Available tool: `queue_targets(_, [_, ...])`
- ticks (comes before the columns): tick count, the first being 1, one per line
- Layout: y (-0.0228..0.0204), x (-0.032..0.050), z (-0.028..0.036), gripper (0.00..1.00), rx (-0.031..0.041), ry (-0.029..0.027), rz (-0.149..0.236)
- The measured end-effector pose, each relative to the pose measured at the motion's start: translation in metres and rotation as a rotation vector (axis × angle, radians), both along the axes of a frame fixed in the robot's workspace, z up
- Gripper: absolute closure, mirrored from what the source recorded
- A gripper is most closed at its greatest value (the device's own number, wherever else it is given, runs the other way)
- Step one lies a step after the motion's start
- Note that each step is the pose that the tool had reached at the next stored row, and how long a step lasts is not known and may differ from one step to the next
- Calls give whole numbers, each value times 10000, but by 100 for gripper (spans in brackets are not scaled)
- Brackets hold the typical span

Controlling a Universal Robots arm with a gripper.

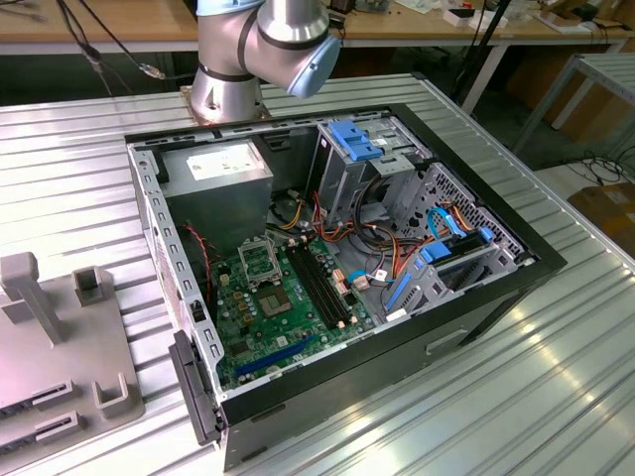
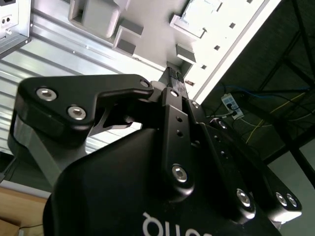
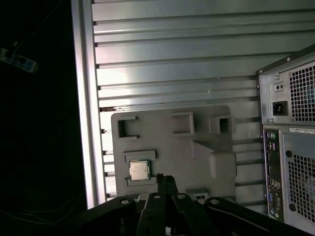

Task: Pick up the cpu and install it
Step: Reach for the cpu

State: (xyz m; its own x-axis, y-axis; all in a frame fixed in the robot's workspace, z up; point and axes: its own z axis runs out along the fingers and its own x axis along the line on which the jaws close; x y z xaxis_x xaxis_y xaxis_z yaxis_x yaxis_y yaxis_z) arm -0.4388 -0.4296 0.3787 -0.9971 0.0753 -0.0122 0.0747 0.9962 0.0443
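The cpu (image 3: pixel 139 170), a flat square of pale silvery metal, lies in a shallow pocket of the matte grey plate (image 3: pixel 197 147), seen in the first wrist view. The black, angular gripper (image 3: pixel 165 180) hangs above the plate near it, fingers pressed together on nothing. The exterior view adds the open case (image 1: pixel 347 382) beside the plate, with its green board (image 1: pixel 248 317) and metal-framed socket (image 1: pixel 260 263) exposed.
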Motion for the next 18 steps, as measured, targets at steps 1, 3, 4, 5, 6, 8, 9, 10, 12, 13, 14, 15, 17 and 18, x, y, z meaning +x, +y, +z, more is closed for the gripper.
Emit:
queue_targets(1, [0,-5,-1,89,0,5,1])
queue_targets(3, [0,-5,-1,89,0,8,2])
queue_targets(4, [0,-6,-1,89,0,8,0])
queue_targets(5, [0,-7,-1,89,0,9,1])
queue_targets(6, [0,-7,-1,89,0,9,0])
queue_targets(8, [0,-7,-1,89,0,9,0])
queue_targets(9, [0,-7,-1,89,0,9,0])
queue_targets(10, [0,-7,-1,89,0,8,0])
queue_targets(12, [0,-7,-1,89,0,8,1])
queue_targets(13, [0,-7,-1,89,0,8,0])
queue_targets(14, [0,-7,-1,89,0,8,1])
queue_targets(15, [0,-8,-1,89,0,8,1])
queue_targets(17, [1,-9,-1,89,9,19,-1])
queue_targets(18, [1,-9,-1,89,20,35,-2])
